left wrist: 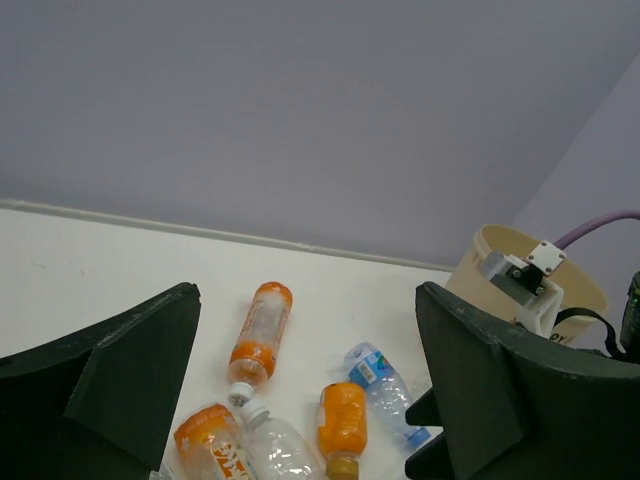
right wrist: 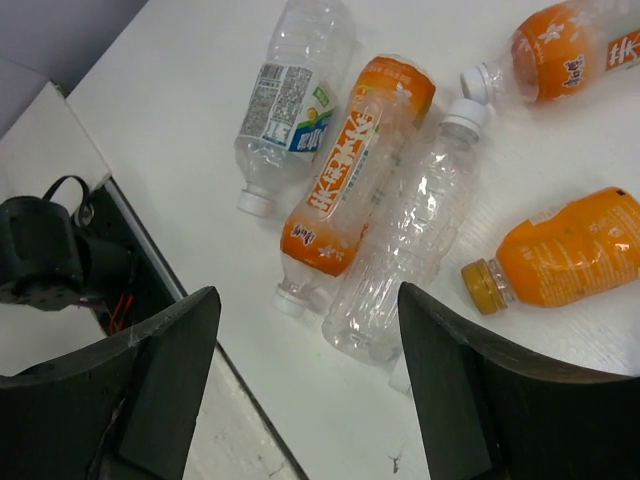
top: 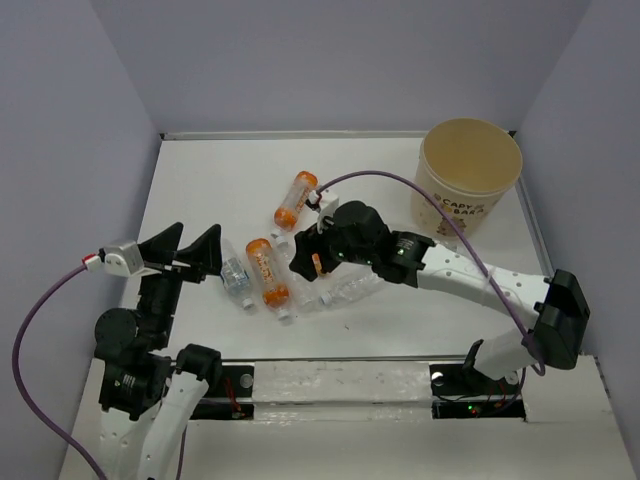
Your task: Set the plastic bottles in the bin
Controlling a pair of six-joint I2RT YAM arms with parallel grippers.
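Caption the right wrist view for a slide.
Open right gripper above five plastic bottles lying on the white table.

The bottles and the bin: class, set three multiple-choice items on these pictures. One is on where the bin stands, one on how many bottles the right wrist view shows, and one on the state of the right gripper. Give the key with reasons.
1. Where does the bin stand in the top view?
A) far right corner
B) near left corner
C) between the arms' bases

2. How many bottles show in the right wrist view?
A) two
B) five
C) eight

3. How is the right gripper?
A) shut on a bottle
B) open, holding nothing
C) down inside the bin

Key:
1 A, it sits at the far right of that view.
2 B, three orange and two clear ones lie there.
3 B, its fingers stand wide apart above the lying bottles.
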